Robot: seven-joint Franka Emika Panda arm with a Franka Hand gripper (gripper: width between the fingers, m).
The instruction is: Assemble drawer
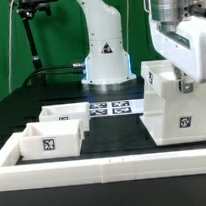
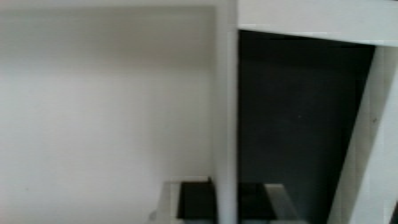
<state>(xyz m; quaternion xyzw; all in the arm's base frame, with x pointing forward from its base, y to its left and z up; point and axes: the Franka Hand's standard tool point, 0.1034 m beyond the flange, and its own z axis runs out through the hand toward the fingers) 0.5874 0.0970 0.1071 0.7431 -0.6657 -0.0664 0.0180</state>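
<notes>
The tall white boxy drawer housing (image 1: 174, 103) stands on the table at the exterior view's right, a tag on its front face. My gripper (image 1: 186, 76) is down on the housing's top edge. In the wrist view my gripper (image 2: 228, 202) straddles a thin white wall of the housing (image 2: 107, 110), with a dark pad pressed on each side and the dark table top beyond; it looks shut on that wall. Two small open-topped trays, one nearer (image 1: 52, 141) and one farther (image 1: 68, 117), sit at the exterior view's left.
The marker board (image 1: 113, 108) lies flat between the trays and the housing. The low white border wall (image 1: 96, 170) runs along the front and sides. The arm's base (image 1: 105, 56) stands at the back, and a tripod stands at the back left.
</notes>
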